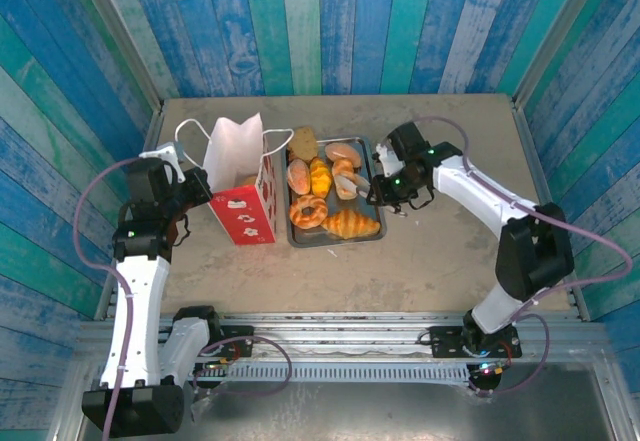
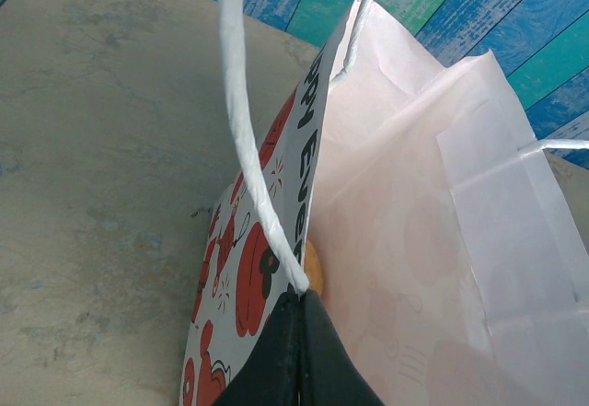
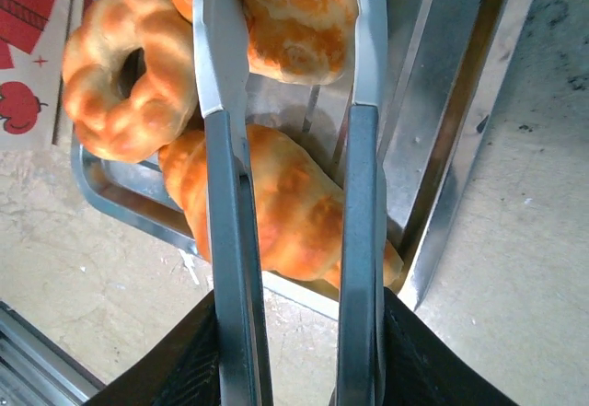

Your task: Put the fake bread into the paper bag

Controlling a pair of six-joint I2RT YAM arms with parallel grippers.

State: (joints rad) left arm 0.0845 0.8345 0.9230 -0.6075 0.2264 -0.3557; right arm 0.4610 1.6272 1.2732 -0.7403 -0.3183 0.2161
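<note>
The paper bag (image 1: 240, 176) stands upright left of the tray, white above and red below. My left gripper (image 1: 200, 189) is shut on its near rim beside a cord handle (image 2: 241, 130), holding the mouth wide. An orange piece of fake bread (image 2: 315, 268) lies inside the bag (image 2: 414, 222). My right gripper (image 1: 378, 189) clasps grey metal tongs (image 3: 221, 56). Their blades press both sides of a golden roll (image 3: 294, 19) over the tray. Below the blades lie a croissant (image 3: 285, 203) and a ring donut (image 3: 124, 75).
The grey metal tray (image 1: 372, 151) sits mid-table just right of the bag and holds several more pastries (image 1: 318, 176). Its raised rim (image 3: 460, 148) lies right of the tongs. Bare tabletop (image 1: 450, 251) stretches right of and in front of the tray. Blue plank walls enclose the table.
</note>
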